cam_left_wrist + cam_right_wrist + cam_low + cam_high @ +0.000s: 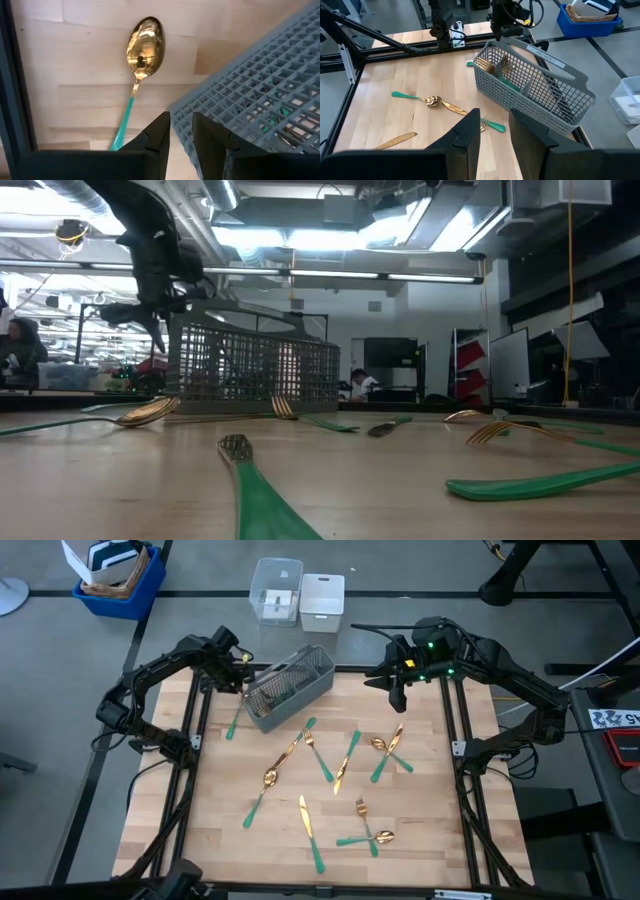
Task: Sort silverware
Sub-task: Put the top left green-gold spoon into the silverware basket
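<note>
Several pieces of silverware with gold heads and teal handles lie scattered flat on the wooden table [230,840], among them a fork [318,754] and a knife [308,823]. The grey mesh caddy [288,687] stands at the far edge with a few pieces [492,65] inside. My left gripper [181,132] points down beside the caddy's left end, open by a narrow gap with nothing between its fingers. Next to it a spoon [144,47] lies on the table. My right gripper [494,131] hangs raised over the far right, open and holding nothing.
A clear plastic box [276,590] and a white one [322,600] sit beyond the table's far edge, with a blue bin [120,582] at the far left. Dark frame rails [198,730] run along both sides of the table. Bare wood lies along the near left.
</note>
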